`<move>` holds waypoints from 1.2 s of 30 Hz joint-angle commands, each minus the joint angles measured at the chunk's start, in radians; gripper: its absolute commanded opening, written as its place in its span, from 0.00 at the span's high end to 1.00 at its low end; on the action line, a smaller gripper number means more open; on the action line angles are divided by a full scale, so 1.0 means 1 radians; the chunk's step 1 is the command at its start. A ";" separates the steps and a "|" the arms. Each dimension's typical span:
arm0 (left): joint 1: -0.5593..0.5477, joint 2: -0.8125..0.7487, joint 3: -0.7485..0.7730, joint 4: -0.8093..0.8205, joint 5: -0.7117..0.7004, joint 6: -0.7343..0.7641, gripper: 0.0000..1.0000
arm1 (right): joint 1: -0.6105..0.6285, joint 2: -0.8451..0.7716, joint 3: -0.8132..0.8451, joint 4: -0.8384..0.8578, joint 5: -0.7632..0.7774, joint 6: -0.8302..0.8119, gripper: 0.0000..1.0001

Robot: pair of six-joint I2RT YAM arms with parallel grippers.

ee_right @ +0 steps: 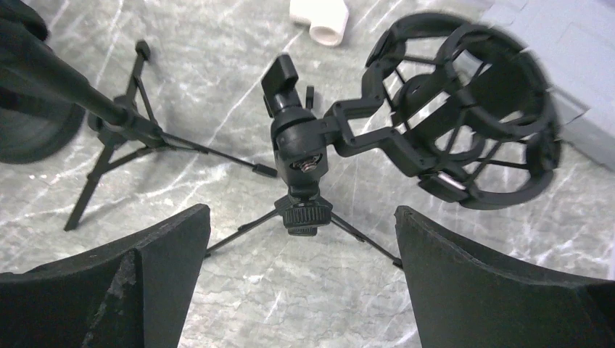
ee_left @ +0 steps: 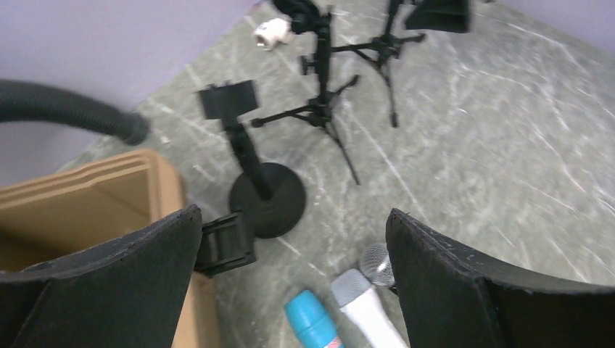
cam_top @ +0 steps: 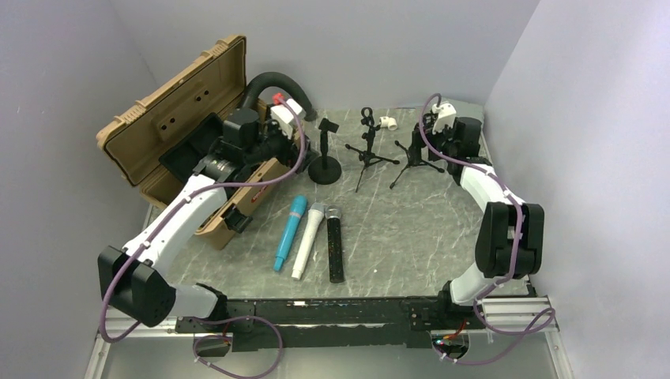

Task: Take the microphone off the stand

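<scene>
Beneath the right tool [ee_right: 297, 217] (spread) sits the stand [ee_right: 301, 141].

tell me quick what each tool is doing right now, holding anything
left tool: open, holding nothing
right tool: open, holding nothing, its fingers either side of the tripod stand without touching it

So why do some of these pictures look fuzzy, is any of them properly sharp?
Top external view: sharp and evenly lit, with no harsh glare on the table. Left wrist view: smeared throughout, even the round-base stand looks soft. Right wrist view: the shock mount blurs at its rim, while its centre joint looks crisper.
</scene>
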 commanded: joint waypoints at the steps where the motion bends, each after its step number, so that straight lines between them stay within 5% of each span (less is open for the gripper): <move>1: 0.072 -0.069 -0.030 0.081 -0.127 -0.073 0.01 | -0.005 -0.106 -0.010 0.005 0.003 0.028 0.00; 14: 0.256 -0.218 -0.099 0.113 -0.249 -0.195 0.01 | -0.011 -0.265 0.041 -0.205 0.053 0.100 0.00; 30: 0.272 -0.454 -0.174 -0.122 -0.263 -0.113 0.01 | -0.012 -0.573 -0.051 -0.319 0.098 0.155 0.00; 36: 0.272 -0.595 -0.294 -0.092 -0.264 -0.070 0.01 | -0.011 -0.681 -0.110 -0.344 0.085 0.170 0.00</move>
